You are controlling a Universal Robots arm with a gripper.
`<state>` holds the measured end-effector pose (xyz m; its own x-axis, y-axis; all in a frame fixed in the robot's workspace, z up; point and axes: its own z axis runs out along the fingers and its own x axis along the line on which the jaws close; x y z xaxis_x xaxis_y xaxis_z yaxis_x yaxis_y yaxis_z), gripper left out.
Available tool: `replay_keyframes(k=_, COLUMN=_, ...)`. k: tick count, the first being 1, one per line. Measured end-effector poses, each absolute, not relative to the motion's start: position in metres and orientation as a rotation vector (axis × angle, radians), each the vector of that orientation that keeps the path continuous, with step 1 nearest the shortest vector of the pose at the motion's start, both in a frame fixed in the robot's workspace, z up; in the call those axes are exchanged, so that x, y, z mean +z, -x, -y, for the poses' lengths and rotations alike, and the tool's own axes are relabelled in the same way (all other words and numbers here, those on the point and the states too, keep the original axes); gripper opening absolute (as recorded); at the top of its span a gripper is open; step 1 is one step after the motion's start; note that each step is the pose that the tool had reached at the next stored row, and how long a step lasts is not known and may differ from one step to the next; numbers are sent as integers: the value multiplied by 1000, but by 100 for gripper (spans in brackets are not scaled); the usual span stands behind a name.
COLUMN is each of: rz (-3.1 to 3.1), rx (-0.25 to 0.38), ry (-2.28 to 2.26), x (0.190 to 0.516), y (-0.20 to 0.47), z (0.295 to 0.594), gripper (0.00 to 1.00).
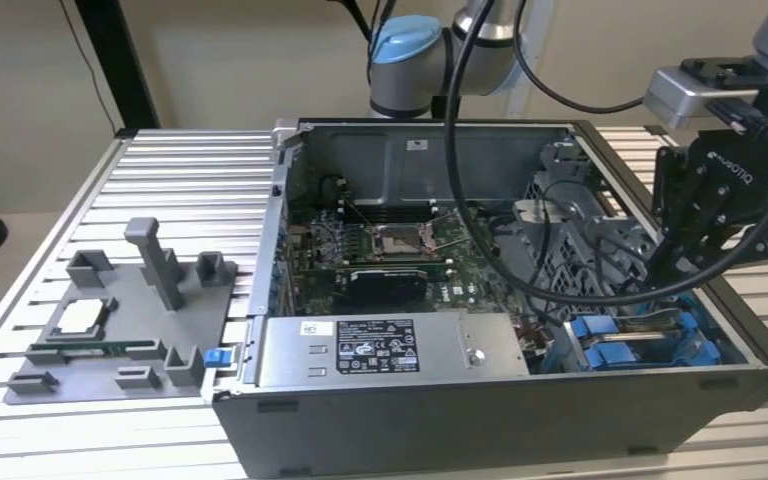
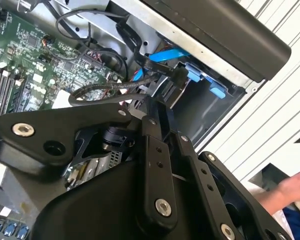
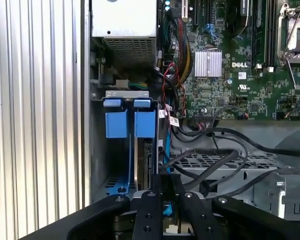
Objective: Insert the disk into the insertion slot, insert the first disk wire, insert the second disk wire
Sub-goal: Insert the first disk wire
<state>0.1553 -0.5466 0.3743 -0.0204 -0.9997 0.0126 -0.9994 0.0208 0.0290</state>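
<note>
The exterior view looks down on the whole open computer (image 1: 491, 420). Both wrist views look from close at the insertion slot (image 3: 116, 124) (image 2: 195, 75).

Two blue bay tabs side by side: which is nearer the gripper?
The blue tab on the motherboard side; the other tab sits beside the case wall, farther from the gripper.

Case: open black metal computer case (image 1: 491, 410) on ribbed aluminium table (image 1: 184, 190).
Fixture: grey plastic fixture plate (image 1: 104, 335) on the table, exterior view's left of the case.
Power supply: silver labelled box (image 1: 371, 350) inside the case, at its near wall.
Motherboard: green circuit board (image 1: 384, 250) behind that box.
Slot: blue-railed insertion slot (image 1: 638, 340) beside the box, exterior view's right.
</note>
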Motion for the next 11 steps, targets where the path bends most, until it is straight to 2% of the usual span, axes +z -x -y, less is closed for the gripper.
replay_keyframes(k=11, rz=2223, rx=-19, ry=-2178, x=369, y=-157, z=547, gripper=0)
